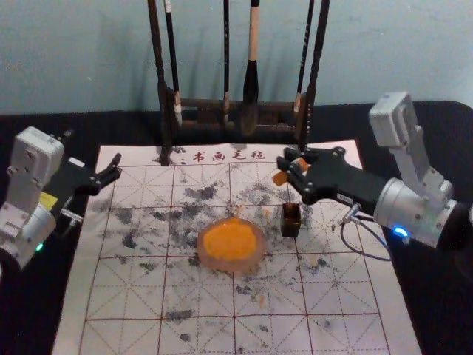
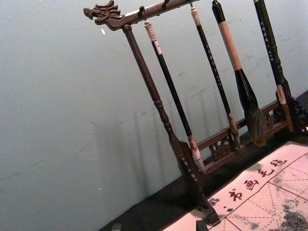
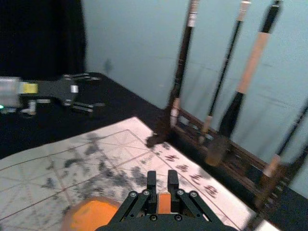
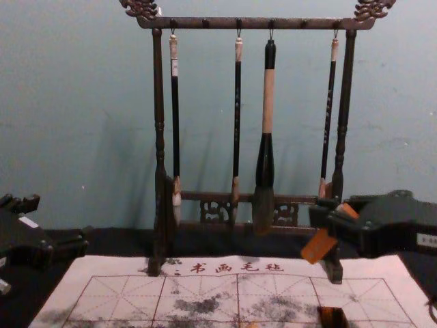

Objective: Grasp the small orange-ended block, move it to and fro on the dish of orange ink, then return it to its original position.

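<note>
Gridded calligraphy mat (image 1: pixel 122 299) spread under work. Left gripper (image 3: pixel 100 90) parked by mat's far left, fingers wide. Right gripper (image 3: pixel 162 182) clamped on block. Ink dish (image 1: pixel 230 267) set mid-mat, small dark box (image 1: pixel 291 226) just beside. Orange-ended block (image 4: pixel 319 246) held tilted above mat, beyond box. Likely being carried to dish: tilt best corrected over ink, block lowered lightly, swept level, rim avoided.
</note>
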Action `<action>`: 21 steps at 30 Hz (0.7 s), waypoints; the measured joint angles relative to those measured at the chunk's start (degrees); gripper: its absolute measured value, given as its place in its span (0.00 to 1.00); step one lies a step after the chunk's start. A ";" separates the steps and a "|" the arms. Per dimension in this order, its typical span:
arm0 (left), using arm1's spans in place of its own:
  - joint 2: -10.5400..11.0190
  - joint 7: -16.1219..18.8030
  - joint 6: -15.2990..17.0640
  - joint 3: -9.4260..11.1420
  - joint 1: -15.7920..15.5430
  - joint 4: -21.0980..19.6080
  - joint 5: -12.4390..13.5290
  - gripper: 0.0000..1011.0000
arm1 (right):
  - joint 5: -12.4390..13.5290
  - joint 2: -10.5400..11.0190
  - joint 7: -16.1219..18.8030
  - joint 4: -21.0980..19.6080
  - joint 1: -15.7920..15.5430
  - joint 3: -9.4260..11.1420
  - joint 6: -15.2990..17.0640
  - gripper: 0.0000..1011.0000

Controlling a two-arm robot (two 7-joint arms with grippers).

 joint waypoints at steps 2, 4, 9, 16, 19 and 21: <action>0.00 0.00 0.00 0.00 0.00 0.00 0.00 0.99 | 0.59 0.27 1.70 0.83 1.48 -0.73 0.30 0.12; 0.00 0.00 0.00 0.00 0.00 0.00 0.00 0.99 | 1.25 0.52 3.92 2.28 3.48 -1.86 0.96 0.12; 0.00 0.00 0.00 0.00 0.00 0.00 0.00 0.99 | 1.62 0.57 8.56 5.97 8.52 -5.34 2.88 0.12; 0.00 0.00 0.00 0.00 0.00 0.00 0.00 0.99 | 1.27 -0.67 12.87 11.67 14.40 -10.03 5.09 0.12; 0.00 0.00 0.00 0.00 0.00 0.00 0.00 0.99 | 0.74 -1.21 14.30 13.72 16.40 -11.98 5.30 0.12; 0.00 0.00 0.00 0.00 0.00 0.00 0.00 0.99 | 0.31 -1.57 15.08 14.93 17.63 -13.17 5.19 0.12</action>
